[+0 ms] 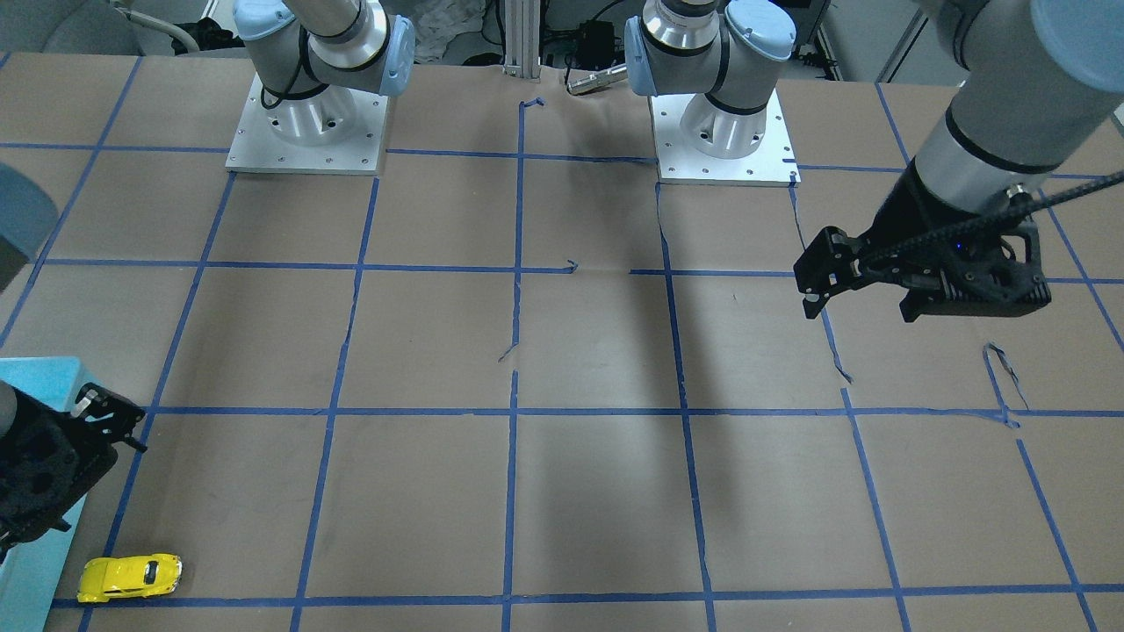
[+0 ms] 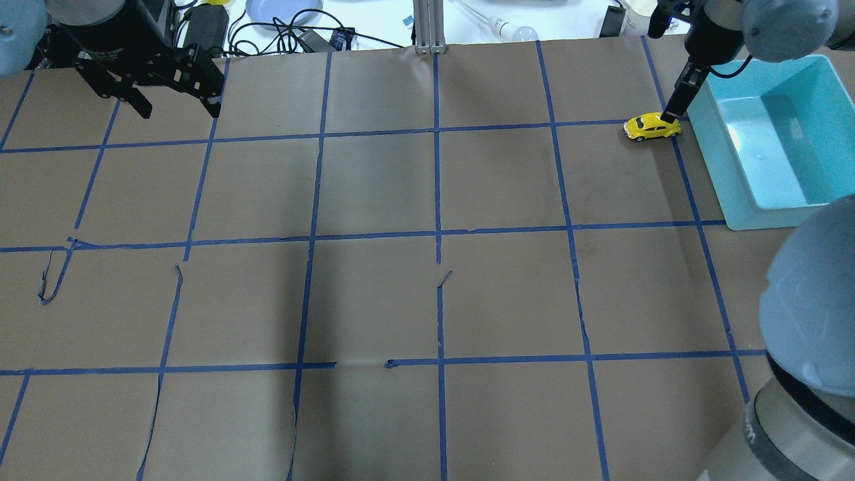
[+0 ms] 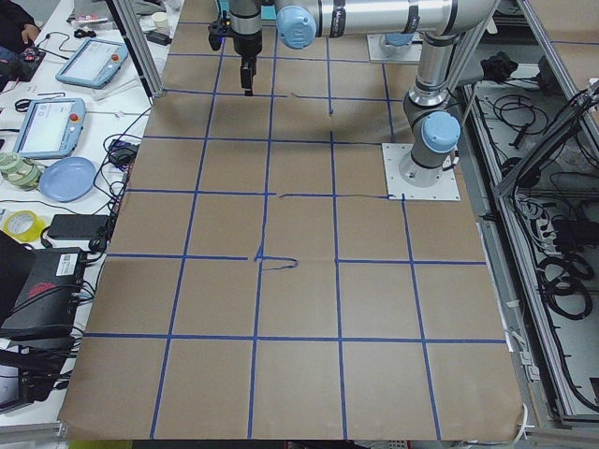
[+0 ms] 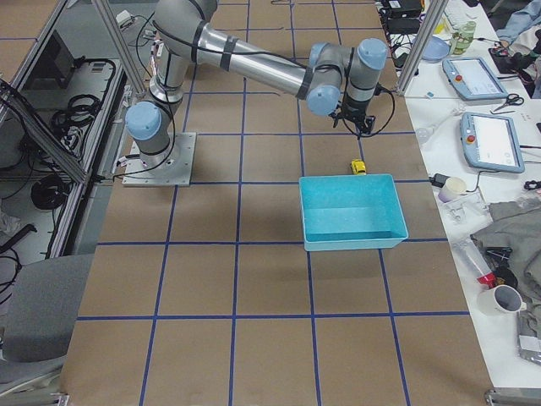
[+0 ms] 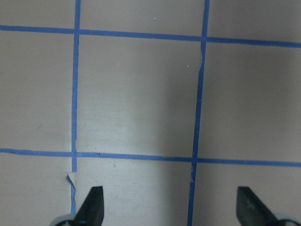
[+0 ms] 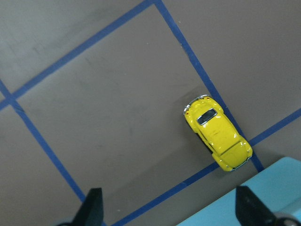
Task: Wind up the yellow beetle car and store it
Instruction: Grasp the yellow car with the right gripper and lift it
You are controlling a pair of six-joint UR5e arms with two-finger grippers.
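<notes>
The yellow beetle car (image 6: pixel 217 139) sits on the table (image 2: pixel 374 300) just beside the teal bin (image 4: pixel 355 243). The right end effector (image 6: pixel 170 200) hovers above it, released, presumably for grasping; the left end effector (image 5: pixel 169 197), also released, waits far off.

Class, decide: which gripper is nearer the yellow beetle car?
Right. The right gripper hangs open close above the yellow beetle car; the left gripper is far off at the table's opposite side.
</notes>
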